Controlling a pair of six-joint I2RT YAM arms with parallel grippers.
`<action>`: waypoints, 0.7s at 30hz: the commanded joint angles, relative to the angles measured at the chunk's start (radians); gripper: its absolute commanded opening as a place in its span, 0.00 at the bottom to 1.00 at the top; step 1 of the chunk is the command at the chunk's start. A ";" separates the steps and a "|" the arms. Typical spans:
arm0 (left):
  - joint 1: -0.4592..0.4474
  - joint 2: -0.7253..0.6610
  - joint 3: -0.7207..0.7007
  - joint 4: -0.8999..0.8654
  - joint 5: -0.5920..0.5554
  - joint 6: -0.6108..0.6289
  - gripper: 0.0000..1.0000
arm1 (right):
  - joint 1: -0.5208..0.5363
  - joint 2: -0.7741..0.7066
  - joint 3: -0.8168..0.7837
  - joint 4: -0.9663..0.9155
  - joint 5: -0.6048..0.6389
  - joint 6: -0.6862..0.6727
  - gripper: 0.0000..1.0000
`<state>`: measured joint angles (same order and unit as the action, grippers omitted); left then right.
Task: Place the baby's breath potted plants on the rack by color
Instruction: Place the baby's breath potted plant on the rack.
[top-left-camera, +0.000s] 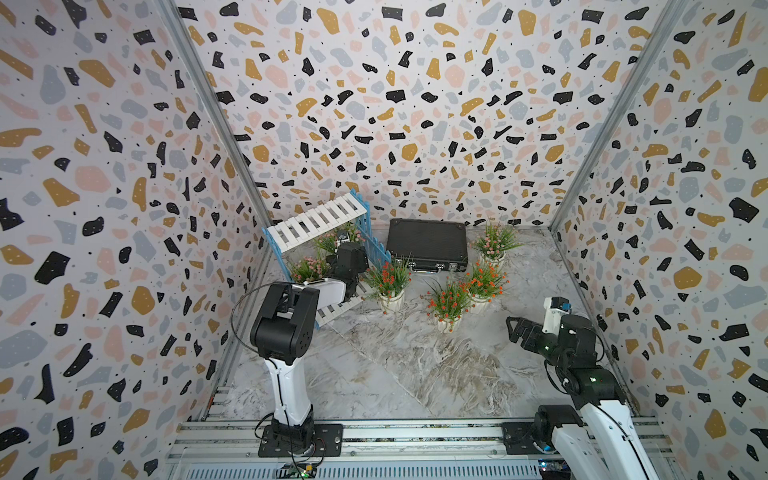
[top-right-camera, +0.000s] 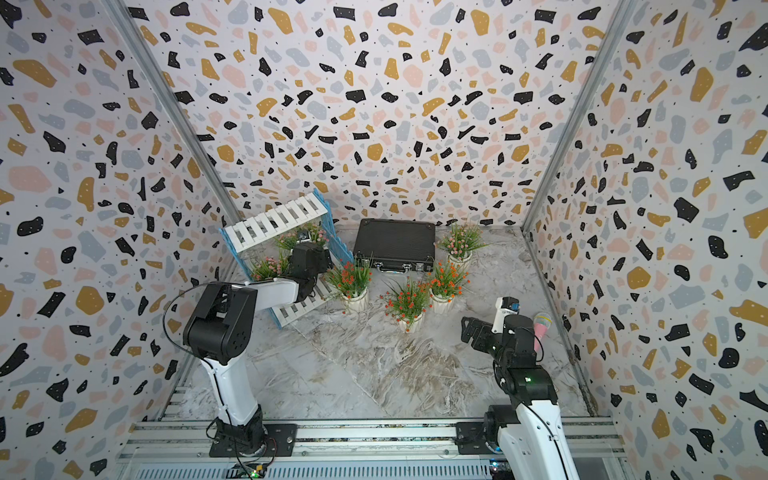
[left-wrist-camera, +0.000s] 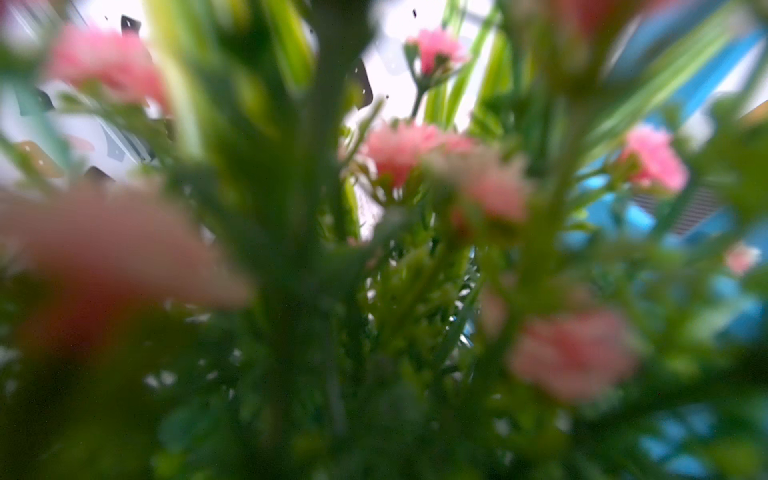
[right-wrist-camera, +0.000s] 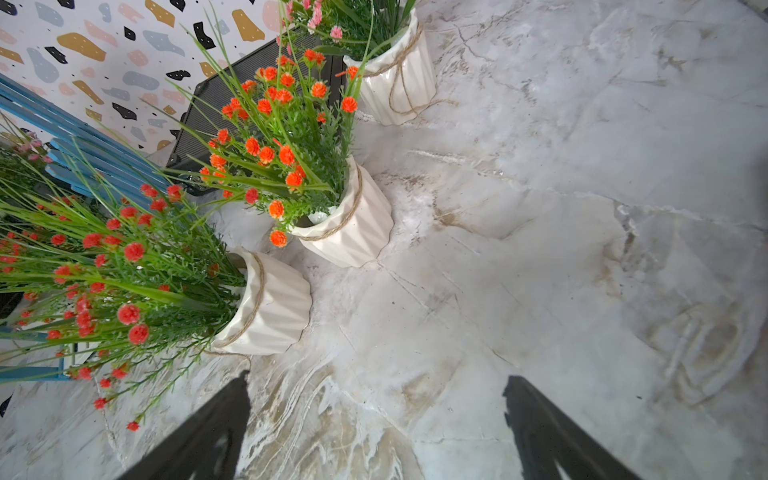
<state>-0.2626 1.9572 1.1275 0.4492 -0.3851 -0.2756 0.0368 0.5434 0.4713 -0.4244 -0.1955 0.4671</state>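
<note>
Right gripper (top-left-camera: 510, 329) hovers, jaws apart, over the marble table (top-left-camera: 415, 374). Left gripper (top-left-camera: 344, 249) is inside the rack (top-left-camera: 320, 226), lower tier; jaws hidden, state cannot be told. Both top views, count six, all upright: two pink plants (top-left-camera: 309, 268) on that tier, third pink plant (top-left-camera: 494, 243) beside the black briefcase (top-left-camera: 428, 245), three orange-red plants (top-left-camera: 449, 301) on the table. Rack's long axis runs diagonally. Left wrist: blurred pink blossoms (left-wrist-camera: 399, 149). Right wrist: bare marble ahead.

Terrazzo-patterned walls (top-left-camera: 415, 104) on three sides, grey marble-look floor (top-left-camera: 415, 365)
</note>
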 joint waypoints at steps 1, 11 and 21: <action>0.007 -0.002 0.073 0.131 -0.017 -0.029 0.88 | 0.000 0.003 0.000 0.021 -0.005 -0.010 0.98; 0.005 -0.046 0.028 0.084 -0.024 -0.064 0.99 | -0.001 0.055 0.037 0.031 -0.003 -0.007 0.99; -0.003 -0.220 -0.044 -0.073 0.061 -0.101 0.99 | 0.001 0.266 0.148 0.017 0.028 -0.013 0.99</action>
<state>-0.2642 1.8187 1.0786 0.3668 -0.3527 -0.3576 0.0368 0.7654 0.5766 -0.4072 -0.1856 0.4664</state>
